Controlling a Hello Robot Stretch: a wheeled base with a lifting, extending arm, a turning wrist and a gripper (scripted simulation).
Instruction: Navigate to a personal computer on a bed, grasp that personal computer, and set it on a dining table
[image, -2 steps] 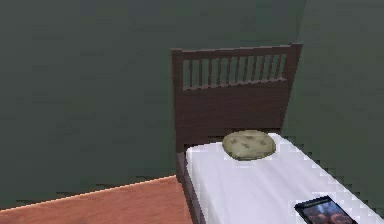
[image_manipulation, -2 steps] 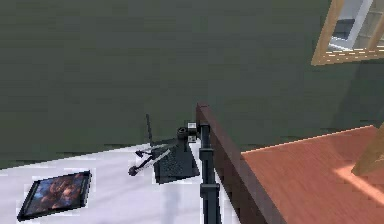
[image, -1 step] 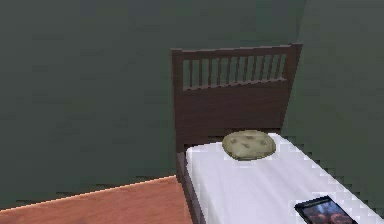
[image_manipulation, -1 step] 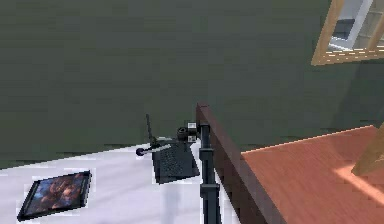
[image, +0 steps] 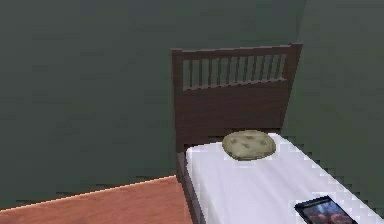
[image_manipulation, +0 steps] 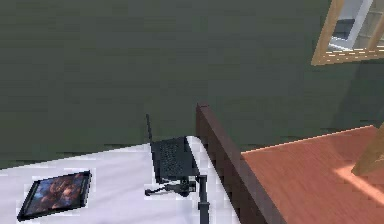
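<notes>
Laptop (image_manipulation: 175, 155) sits on the white bed (image_manipulation: 110, 165) near the foot end, lid up, dark. Forward view, left to right: dark green wall (image: 80, 90), strip of wood floor (image: 90, 205), slatted headboard (image: 235, 85), round greenish pillow (image: 248, 145), flat tablet (image: 325, 211) at the bed's lower right edge. Arm side view, left to right: same tablet (image_manipulation: 55, 194) lying flat, well apart from the laptop; gripper (image_manipulation: 160, 188) just in front of the laptop's near edge, contact not clear; arm (image_manipulation: 204, 200) rising from the bottom edge; footboard (image_manipulation: 228, 155); wood floor; window (image_manipulation: 350, 35) top right. Cannot tell how the gripper is set, nor whether it holds anything – laptop rests on the bed right behind it. Judgement: drive to the bed looks done, reach is in place; grasp unconfirmed, lift and the carry to a dining table all left to do
</notes>
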